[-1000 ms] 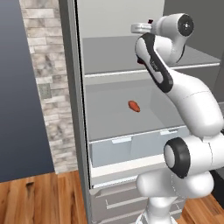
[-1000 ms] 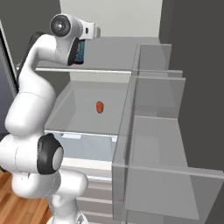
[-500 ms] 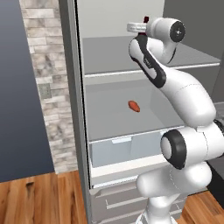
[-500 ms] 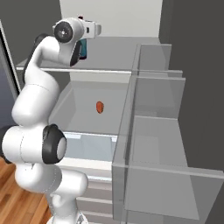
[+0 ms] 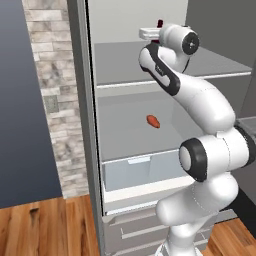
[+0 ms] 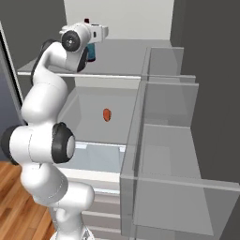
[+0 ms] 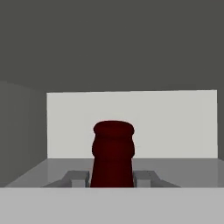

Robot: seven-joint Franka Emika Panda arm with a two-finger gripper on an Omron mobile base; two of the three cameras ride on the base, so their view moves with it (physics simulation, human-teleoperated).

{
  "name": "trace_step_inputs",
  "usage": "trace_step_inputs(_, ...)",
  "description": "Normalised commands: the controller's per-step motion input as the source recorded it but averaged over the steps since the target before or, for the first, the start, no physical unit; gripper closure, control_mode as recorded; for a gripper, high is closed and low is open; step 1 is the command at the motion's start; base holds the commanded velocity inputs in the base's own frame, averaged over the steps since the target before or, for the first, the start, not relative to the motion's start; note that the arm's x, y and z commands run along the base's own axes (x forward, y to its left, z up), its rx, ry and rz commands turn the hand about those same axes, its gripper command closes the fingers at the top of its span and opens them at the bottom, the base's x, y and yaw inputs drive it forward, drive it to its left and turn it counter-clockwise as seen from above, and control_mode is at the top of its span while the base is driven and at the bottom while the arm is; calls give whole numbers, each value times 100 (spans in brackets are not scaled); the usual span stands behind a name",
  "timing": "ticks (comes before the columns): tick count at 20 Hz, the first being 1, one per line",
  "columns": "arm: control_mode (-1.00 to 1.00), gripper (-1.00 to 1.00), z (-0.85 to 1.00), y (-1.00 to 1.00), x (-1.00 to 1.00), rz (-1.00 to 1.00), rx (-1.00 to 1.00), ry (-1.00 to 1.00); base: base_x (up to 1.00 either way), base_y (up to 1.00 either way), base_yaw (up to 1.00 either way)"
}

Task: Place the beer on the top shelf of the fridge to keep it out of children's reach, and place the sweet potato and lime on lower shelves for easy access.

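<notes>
The white arm rises from its base in a tall S-curve, elbow bent toward the open fridge (image 5: 80, 125), with its wrist level at the height of the top shelf (image 5: 120, 62) and its hand reaching inward over that shelf plate. The tool (image 7: 112, 178) is clenched on the beer (image 7: 113, 153): in the hand view the dark red neck stands upright between the two grey fingers (image 7: 78, 177), which press it from either side. From the right base view the blue label of the bottle (image 6: 91, 50) shows just below the white hand, the bottle's body hanging at the level of the shelf; whether its foot touches the plate cannot be told. In the left base view only the bottle's dark cap (image 5: 160, 23) peeks above the hand. Behind the neck lies the pale back wall of the fridge compartment.

One shelf down, well apart from the tool, the sweet potato (image 5: 153, 121) lies on a lower shelf (image 5: 125, 135), near the middle of the plate. Below it sits the translucent bluish drawer (image 5: 135, 172), closed.
</notes>
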Motion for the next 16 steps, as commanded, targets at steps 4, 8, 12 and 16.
trace_step_inputs(4,-100,-100,0,3,22,0,-5,0,0,0,0)
trace_step_inputs(8,-100,-100,1,6,6,0,-9,1,0,0,0)
trace_step_inputs(12,-100,-100,8,1,0,0,-10,2,0,0,0)
trace_step_inputs(16,-100,-100,14,0,0,0,-9,1,0,0,0)
